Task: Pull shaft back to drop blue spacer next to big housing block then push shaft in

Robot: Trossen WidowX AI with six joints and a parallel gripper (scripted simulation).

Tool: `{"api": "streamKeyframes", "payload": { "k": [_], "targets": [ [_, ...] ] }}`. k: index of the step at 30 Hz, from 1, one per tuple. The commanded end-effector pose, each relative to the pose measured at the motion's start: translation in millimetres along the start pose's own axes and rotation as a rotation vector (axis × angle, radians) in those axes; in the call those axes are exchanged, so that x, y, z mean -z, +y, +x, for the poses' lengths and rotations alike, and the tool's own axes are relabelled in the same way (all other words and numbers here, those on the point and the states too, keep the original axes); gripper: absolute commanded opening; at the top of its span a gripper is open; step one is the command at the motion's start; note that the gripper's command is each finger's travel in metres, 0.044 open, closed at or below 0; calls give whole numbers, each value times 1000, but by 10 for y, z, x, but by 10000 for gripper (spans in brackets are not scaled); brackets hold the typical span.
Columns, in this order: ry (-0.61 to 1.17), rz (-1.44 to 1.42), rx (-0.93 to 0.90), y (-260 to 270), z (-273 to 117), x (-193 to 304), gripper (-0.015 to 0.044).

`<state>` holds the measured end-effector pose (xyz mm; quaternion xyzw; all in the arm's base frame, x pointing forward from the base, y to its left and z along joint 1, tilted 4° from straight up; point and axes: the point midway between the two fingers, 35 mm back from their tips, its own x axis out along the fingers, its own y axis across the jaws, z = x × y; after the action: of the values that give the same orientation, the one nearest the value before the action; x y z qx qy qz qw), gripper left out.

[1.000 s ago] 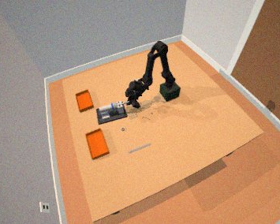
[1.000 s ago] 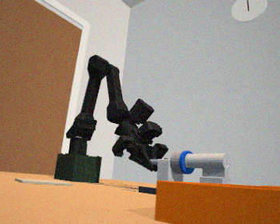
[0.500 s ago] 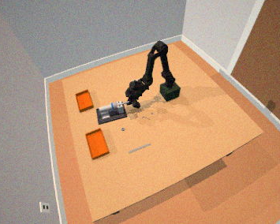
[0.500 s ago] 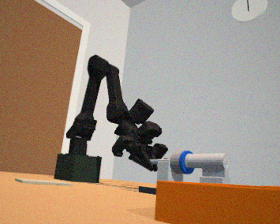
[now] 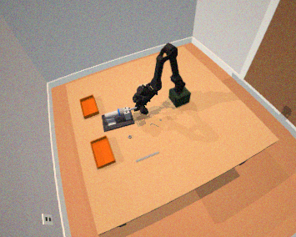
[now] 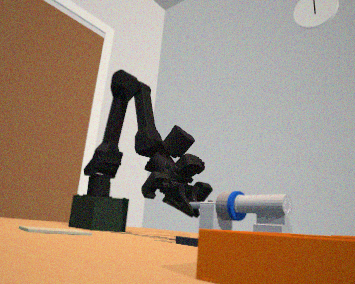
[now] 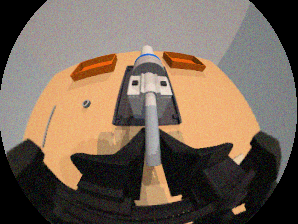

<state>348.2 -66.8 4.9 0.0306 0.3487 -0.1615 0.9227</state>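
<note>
The grey shaft (image 5: 134,108) (image 7: 151,112) runs out of the pale block with two dark holes (image 5: 127,111) (image 6: 206,216) (image 7: 135,92). My gripper (image 5: 137,109) (image 6: 194,205) (image 7: 149,129) is shut on the shaft's outer end, close to that block in the exterior view. The blue spacer (image 5: 119,112) (image 6: 232,205) (image 7: 148,56) is up in the assembly, between a grey round part (image 6: 221,204) and a thick pale cylinder (image 6: 263,204) (image 5: 111,113). No blue ring shows on the table. Other spacers cannot be told apart. The assembly stands on a dark base (image 5: 120,127) (image 7: 176,119).
Two orange bins (image 5: 89,107) (image 5: 102,153) (image 6: 278,260) (image 7: 95,67) (image 7: 184,61) stand beyond the assembly, to either side. A small dark ring (image 5: 130,137) (image 7: 86,104) and a thin grey rod (image 5: 148,157) (image 6: 55,231) (image 7: 49,125) lie on the table to one side.
</note>
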Motion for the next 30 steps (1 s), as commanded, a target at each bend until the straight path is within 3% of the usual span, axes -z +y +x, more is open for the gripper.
{"api": "streamKeyframes", "payload": {
  "k": [1, 30],
  "targets": [
    [1, 3, -1, 1, -6, 5, 0],
    [1, 3, -1, 1, -24, 24, 0]
  ]
}}
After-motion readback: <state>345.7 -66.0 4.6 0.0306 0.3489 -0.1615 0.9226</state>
